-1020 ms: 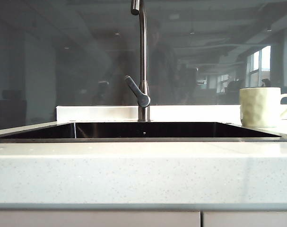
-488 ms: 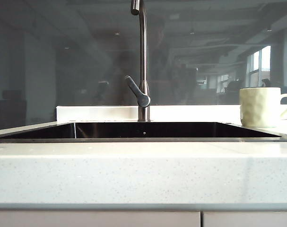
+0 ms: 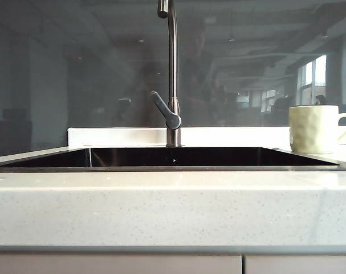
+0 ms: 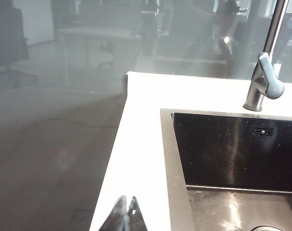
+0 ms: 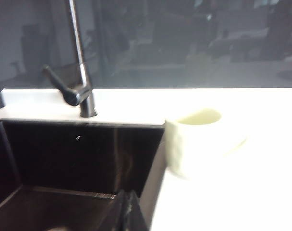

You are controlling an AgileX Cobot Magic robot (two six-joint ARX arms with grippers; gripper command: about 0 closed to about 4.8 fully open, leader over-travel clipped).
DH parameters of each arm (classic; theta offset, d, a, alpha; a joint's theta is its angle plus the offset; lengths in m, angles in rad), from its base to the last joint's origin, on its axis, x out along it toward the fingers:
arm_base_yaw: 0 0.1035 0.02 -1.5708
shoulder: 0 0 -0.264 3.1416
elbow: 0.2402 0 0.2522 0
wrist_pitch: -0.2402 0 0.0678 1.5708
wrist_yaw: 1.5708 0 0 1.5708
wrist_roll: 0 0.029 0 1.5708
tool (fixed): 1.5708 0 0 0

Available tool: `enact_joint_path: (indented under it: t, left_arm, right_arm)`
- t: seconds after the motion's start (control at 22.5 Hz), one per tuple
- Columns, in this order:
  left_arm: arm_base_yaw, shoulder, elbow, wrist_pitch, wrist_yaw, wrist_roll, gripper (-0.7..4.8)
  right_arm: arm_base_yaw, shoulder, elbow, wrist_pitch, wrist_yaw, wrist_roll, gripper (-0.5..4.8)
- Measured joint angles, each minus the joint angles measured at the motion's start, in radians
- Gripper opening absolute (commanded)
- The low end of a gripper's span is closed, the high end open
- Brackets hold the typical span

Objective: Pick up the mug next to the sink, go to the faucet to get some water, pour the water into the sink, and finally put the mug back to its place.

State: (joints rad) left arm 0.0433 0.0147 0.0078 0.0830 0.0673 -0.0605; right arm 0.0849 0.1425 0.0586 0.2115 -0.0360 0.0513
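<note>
The pale cream mug (image 3: 313,129) stands upright on the countertop just right of the sink (image 3: 173,166), handle to the right. The right wrist view shows the mug (image 5: 198,139), blurred, beside the sink's corner (image 5: 155,159). The steel faucet (image 3: 172,74) rises behind the basin, lever angled left; it also shows as the faucet (image 4: 265,82) and the faucet (image 5: 81,72). My left gripper (image 4: 126,204) is shut and empty over the counter at the sink's left rim (image 4: 172,163). My right gripper (image 5: 127,198) is shut and empty over the sink's near right corner, short of the mug. Neither arm shows in the exterior view.
A speckled whitish countertop (image 3: 173,211) runs along the front, with cabinet fronts below. A dark glass wall stands behind the white back ledge (image 3: 115,136). Left of the counter's edge (image 4: 114,159) the floor drops away.
In the exterior view the mug, sink and faucet stand unmoved; only dim reflections in the glass behind the faucet have shifted.
</note>
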Motion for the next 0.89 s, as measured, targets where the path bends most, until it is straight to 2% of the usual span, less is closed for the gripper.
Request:
enact_joint_path:
  t: [0.18, 0.49, 0.62, 0.89]
  left_arm:
    - [0.0, 0.0, 0.0, -0.005, 0.0, 0.0, -0.04]
    - [0.0, 0.0, 0.0, -0.009, 0.0, 0.0, -0.04]
    - [0.0, 0.0, 0.0, -0.009, 0.0, 0.0, -0.04]
    - [0.0, 0.0, 0.0, -0.009, 0.0, 0.0, -0.04]
  right_arm:
    - [-0.009, -0.139, -0.053, -0.039, 0.036, 0.0, -0.01]
    - [-0.111, -0.142, -0.054, -0.129, 0.028, -0.008, -0.01]
    - [-0.169, -0.142, -0.054, -0.129, -0.027, -0.018, -0.02]
    - [-0.179, -0.142, -0.054, -0.128, -0.028, -0.019, -0.02]
